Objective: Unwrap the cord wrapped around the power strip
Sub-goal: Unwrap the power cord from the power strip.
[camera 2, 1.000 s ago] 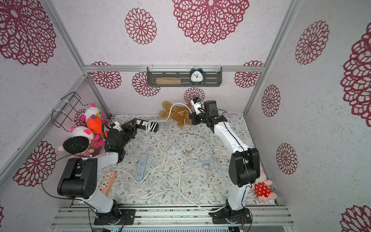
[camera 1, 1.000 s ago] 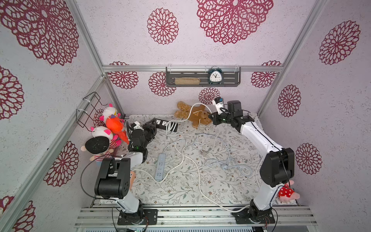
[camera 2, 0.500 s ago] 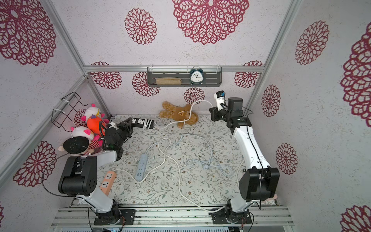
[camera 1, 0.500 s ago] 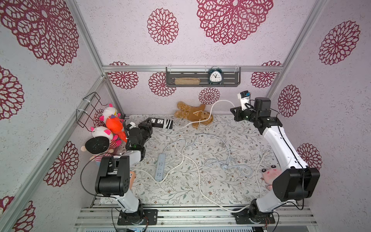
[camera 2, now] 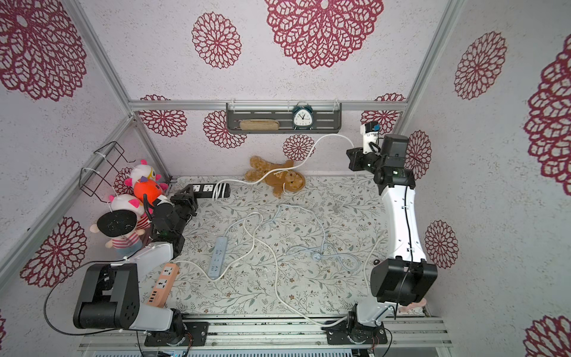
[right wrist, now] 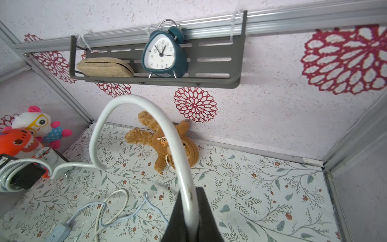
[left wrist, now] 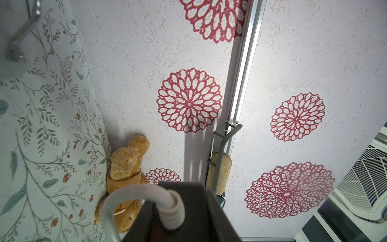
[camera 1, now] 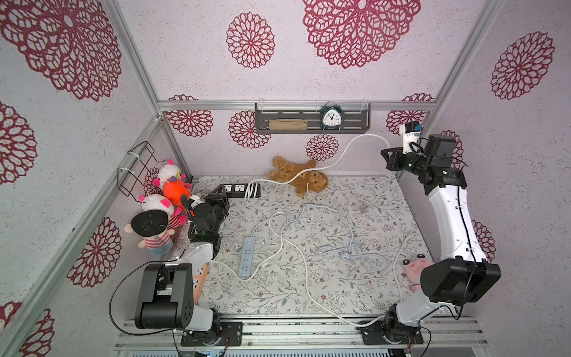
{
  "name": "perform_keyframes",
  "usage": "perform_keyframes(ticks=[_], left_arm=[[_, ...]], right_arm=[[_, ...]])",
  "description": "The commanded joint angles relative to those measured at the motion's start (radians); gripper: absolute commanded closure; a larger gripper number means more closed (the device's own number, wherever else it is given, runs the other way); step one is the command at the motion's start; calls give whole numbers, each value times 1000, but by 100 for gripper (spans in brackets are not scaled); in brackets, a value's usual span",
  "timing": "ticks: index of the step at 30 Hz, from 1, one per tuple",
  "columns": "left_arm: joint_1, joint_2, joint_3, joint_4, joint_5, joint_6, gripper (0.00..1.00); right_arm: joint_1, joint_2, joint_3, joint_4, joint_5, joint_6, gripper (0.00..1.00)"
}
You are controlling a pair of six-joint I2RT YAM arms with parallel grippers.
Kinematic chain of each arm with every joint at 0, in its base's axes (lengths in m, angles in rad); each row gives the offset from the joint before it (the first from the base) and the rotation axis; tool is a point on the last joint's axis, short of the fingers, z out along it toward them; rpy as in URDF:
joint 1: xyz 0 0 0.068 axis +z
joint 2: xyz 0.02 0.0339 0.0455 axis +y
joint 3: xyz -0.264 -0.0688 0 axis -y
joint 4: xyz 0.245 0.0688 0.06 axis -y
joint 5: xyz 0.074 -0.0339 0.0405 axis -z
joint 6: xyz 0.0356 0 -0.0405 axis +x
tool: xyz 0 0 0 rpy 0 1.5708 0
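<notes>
White cord [right wrist: 129, 98] pinched in the right gripper [camera 1: 388, 157] could have yanked the power strip [camera 1: 236, 188] from the left gripper [camera 1: 221, 196]'s clamp.

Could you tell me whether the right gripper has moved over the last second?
Yes: the right gripper swung from below the teal alarm clock toward the right wall.

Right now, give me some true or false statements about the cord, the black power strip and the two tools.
The right tool holds the white cord up off the table. True.
The black power strip is free of loops. False: several loops wrap one end.
The left tool grips the black power strip. True.
The teddy bear sits on the shelf. False: it lies on the table under the cord; the shelf holds an alarm clock.
</notes>
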Motion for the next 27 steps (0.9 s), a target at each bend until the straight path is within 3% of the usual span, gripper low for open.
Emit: perform_keyframes(ticks=[1, 8, 12, 18, 22, 27], left_arm=[[-11, -7, 7, 51, -21, -34, 100], [-31, 22, 39, 46, 53, 4, 100], [-51, 63, 63, 72, 97, 21, 100], [-91, 143, 51, 215, 125, -43, 100], [-123, 173, 62, 228, 118, -47, 100], [-163, 186, 93, 220, 87, -35, 100]], right_arm=[[-1, -3, 23, -48, 120, -76, 100], [-54, 14, -69, -90, 389, -249, 100], [-72, 30, -165, -29, 380, -295, 100], [-71, 64, -272, -40, 289, -211, 100], [-71, 31, -353, -40, 236, -174, 68], [-27, -117, -479, 31, 125, -105, 45]])
